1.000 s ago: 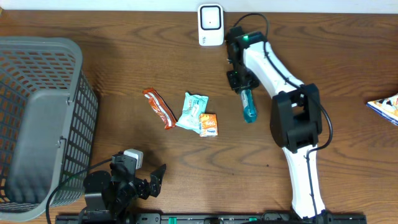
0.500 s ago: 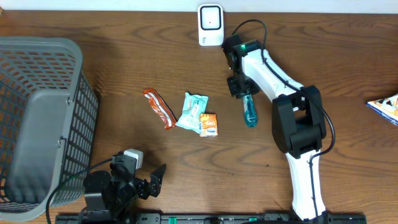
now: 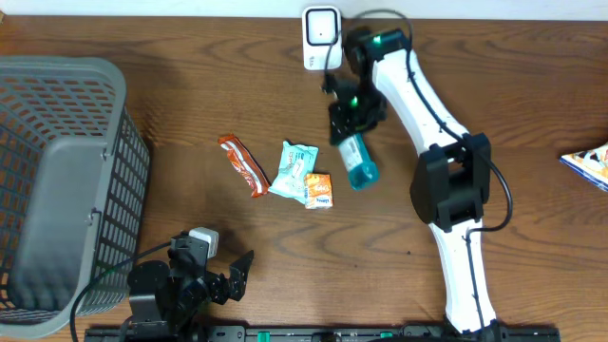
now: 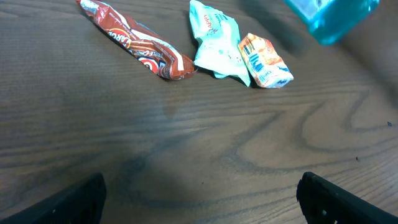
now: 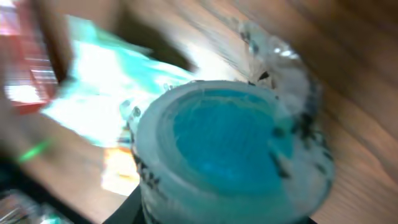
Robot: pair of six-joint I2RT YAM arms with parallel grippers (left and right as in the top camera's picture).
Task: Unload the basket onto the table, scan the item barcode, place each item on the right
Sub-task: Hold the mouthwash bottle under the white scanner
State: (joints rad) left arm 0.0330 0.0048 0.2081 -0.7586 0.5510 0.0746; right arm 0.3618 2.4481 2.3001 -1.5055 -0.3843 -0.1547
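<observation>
Since a second ago my right arm has swung left, carrying the blue bottle (image 3: 358, 163) toward the snacks. My right gripper (image 3: 349, 128) is clamped on the bottle's upper end. The bottle now sits on the near side of the white scanner (image 3: 322, 38), apart from it and just right of the pale packet (image 3: 294, 169) and the orange packet (image 3: 319, 190). A red wrapper (image 3: 243, 164) lies further left. My left gripper (image 3: 236, 275) rests near the table's front edge, jaws wide apart and holding nothing. The right wrist view is blurred.
</observation>
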